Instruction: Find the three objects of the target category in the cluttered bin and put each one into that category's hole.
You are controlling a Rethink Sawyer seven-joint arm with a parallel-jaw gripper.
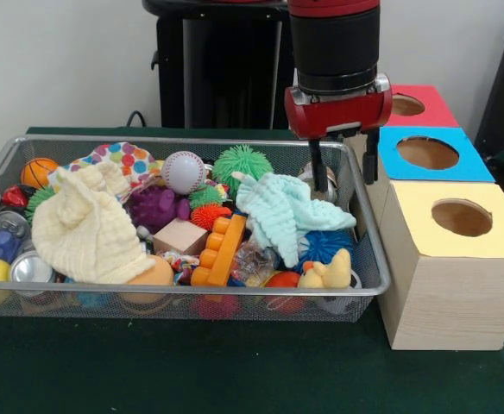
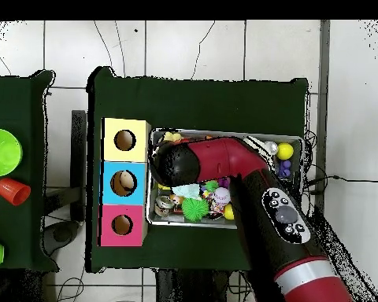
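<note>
My claw (image 1: 345,163) hangs open and empty over the end of the wire mesh bin (image 1: 368,259) nearest the three wooden boxes with holes (image 1: 446,259). The bin is full of toys. A pale green cloth (image 1: 282,211) lies just below my claw, and an orange plastic block (image 1: 220,250) beside it lies flat, its long side running from the bin's front toward the back.

A robotics lab: beside the wire bin (image 1: 368,259) of toys stand holed sorting boxes (image 1: 446,259) on green cloth (image 1: 235,371).
</note>
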